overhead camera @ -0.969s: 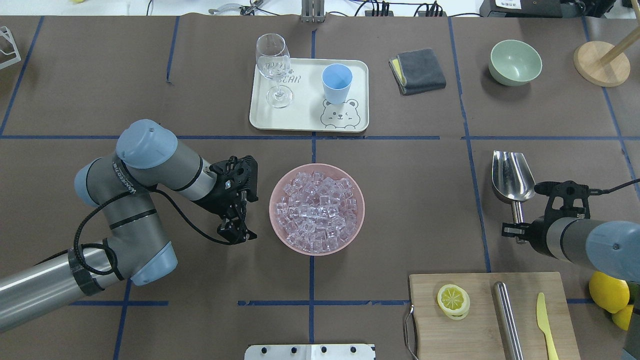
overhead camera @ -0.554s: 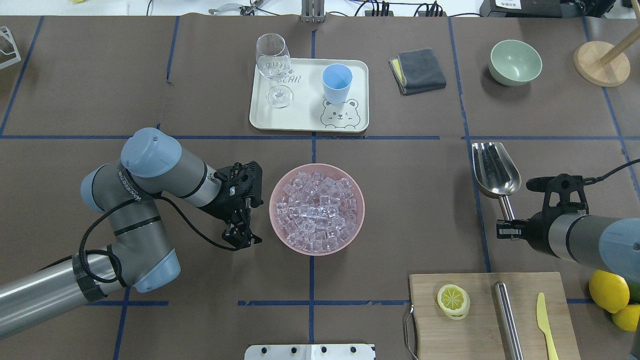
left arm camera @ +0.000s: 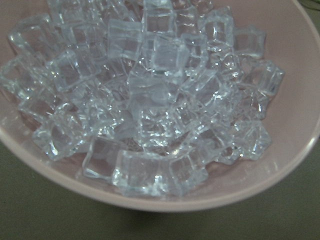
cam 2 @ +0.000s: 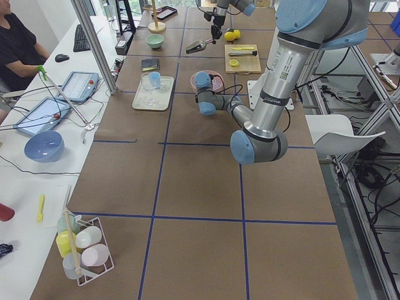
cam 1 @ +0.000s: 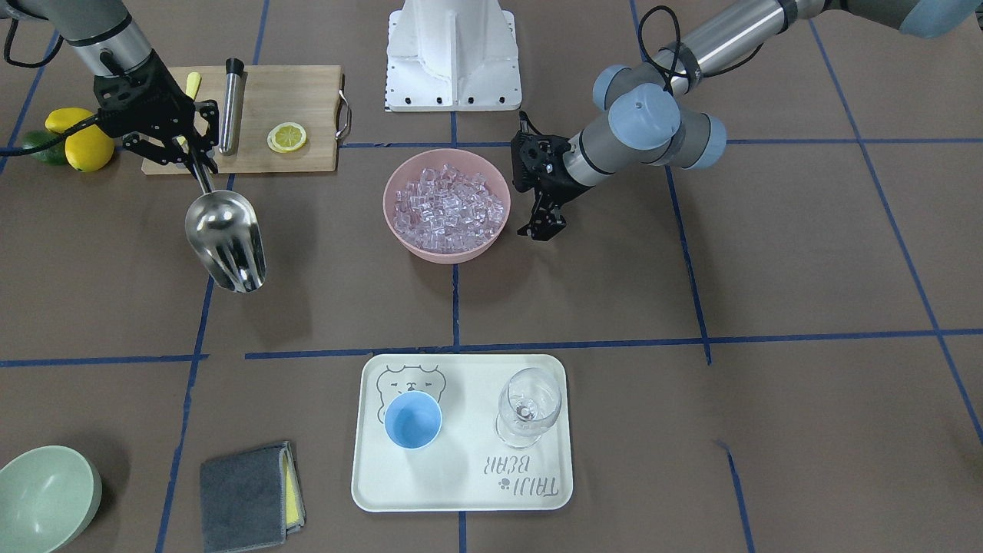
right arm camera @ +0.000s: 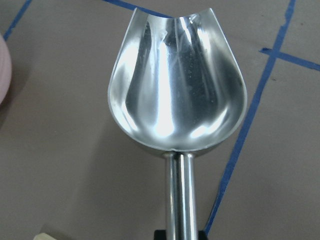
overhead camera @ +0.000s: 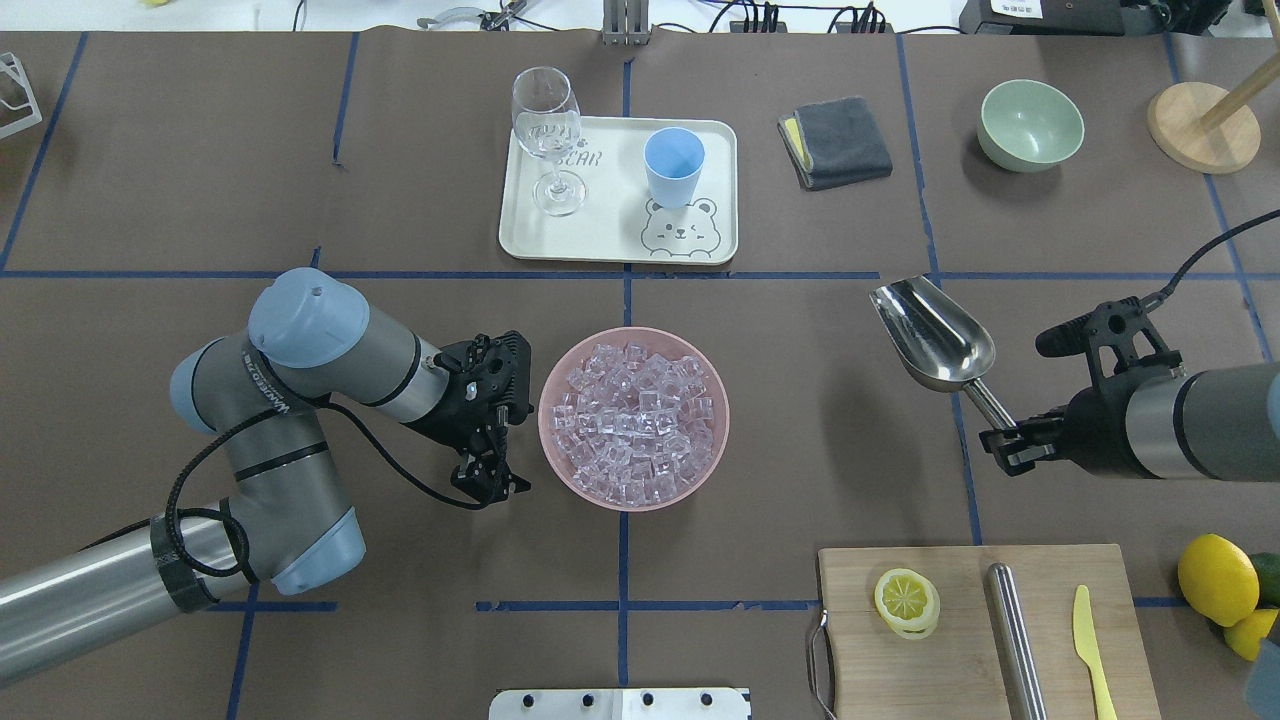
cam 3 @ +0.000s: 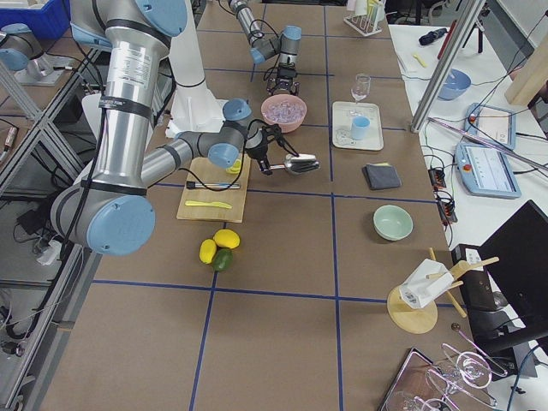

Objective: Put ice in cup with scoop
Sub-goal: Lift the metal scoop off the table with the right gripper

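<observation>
The steel scoop (overhead camera: 932,335) is held above the table, right of the pink bowl (overhead camera: 556,462), with its empty trough facing up (right arm camera: 175,95). My right gripper (overhead camera: 1003,437) is shut on the scoop's thin handle. The ice (overhead camera: 636,415) fills the pink bowl and shows close up in the left wrist view (left arm camera: 150,95). My left gripper (overhead camera: 490,478) is open and empty, low beside the bowl's left rim. The light-blue cup (overhead camera: 673,165) stands empty on the white tray (overhead camera: 610,245), beyond the bowl. In the front view the scoop (cam 1: 226,238) is left of the bowl (cam 1: 393,219).
A wine glass (overhead camera: 548,140) stands on the tray left of the cup. A grey cloth (overhead camera: 835,140) and a green bowl (overhead camera: 1030,125) lie at the far right. A cutting board (overhead camera: 960,650) holds a lemon slice, a steel tube (overhead camera: 1015,635) and a yellow knife. Lemons (overhead camera: 1217,580) lie beside it.
My right gripper has lifted the scoop and turned it, so its mouth now points diagonally away and to the left. My left gripper has edged closer to the bowl.
</observation>
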